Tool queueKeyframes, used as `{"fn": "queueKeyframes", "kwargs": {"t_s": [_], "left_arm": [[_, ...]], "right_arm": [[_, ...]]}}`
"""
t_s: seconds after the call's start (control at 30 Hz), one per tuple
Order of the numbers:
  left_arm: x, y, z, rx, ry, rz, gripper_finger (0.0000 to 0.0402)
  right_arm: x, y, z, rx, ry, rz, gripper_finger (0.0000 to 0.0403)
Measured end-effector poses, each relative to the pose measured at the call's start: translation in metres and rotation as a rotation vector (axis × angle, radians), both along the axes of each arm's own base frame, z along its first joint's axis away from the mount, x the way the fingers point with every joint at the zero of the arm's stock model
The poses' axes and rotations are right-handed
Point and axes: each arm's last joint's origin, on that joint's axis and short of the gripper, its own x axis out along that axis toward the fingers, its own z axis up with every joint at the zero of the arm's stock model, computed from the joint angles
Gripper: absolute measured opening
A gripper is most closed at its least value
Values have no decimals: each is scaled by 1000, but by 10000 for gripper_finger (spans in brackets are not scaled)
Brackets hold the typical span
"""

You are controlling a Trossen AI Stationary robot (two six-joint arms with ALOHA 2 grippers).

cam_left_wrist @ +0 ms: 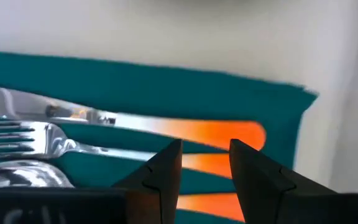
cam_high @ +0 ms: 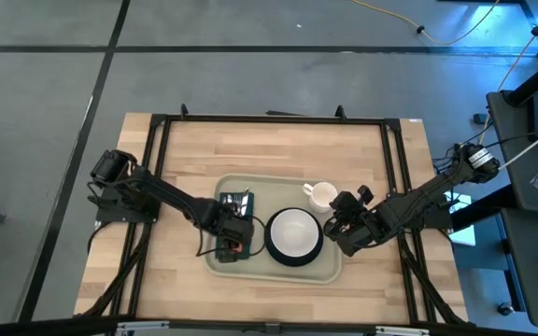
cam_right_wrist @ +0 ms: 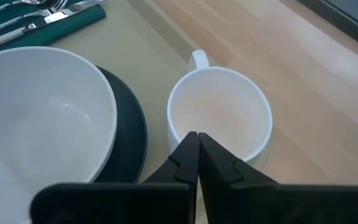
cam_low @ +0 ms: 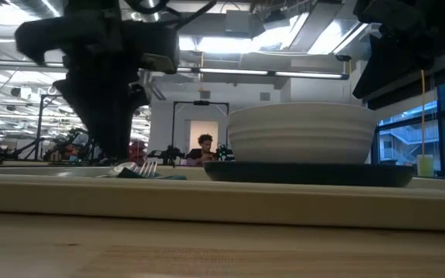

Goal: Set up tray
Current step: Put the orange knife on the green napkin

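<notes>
Wooden table (cam_high: 157,159) carries one beige tray (cam_high: 292,274), centred. I see left gripper (cam_high: 234,233) over green napkin (cam_high: 234,207) – jaws narrowly parted, empty; three orange-handled utensils (cam_left_wrist: 216,134). One bowl (cam_high: 294,232) on one dark plate (cam_high: 269,245). One mug (cam_high: 320,196). Right gripper (cam_high: 337,227) – jaws closed, empty.

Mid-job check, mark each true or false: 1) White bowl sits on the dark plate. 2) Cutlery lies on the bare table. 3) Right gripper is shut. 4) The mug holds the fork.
1) True: the white bowl sits on the dark plate.
2) False: the cutlery lies on the green napkin in the tray.
3) True: the right gripper is shut, by the mug.
4) False: the mug is empty.
</notes>
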Motion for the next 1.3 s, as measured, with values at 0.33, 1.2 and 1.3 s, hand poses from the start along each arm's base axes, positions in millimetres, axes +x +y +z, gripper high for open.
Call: {"fn": "queueKeyframes", "kwargs": {"t_s": [0.33, 1.2, 1.3], "left_arm": [[-8, -16, -12, 91, 7, -297, 127], [6, -11, -26, 103, -30, -506, 127], [8, -11, -25, 110, -47, -504, 127]], "right_arm": [[0, 0, 0, 2, -5, 0, 11], [4, 2, 1, 28, -49, -1, 11], [4, 2, 1, 28, -49, -1, 11]]}}
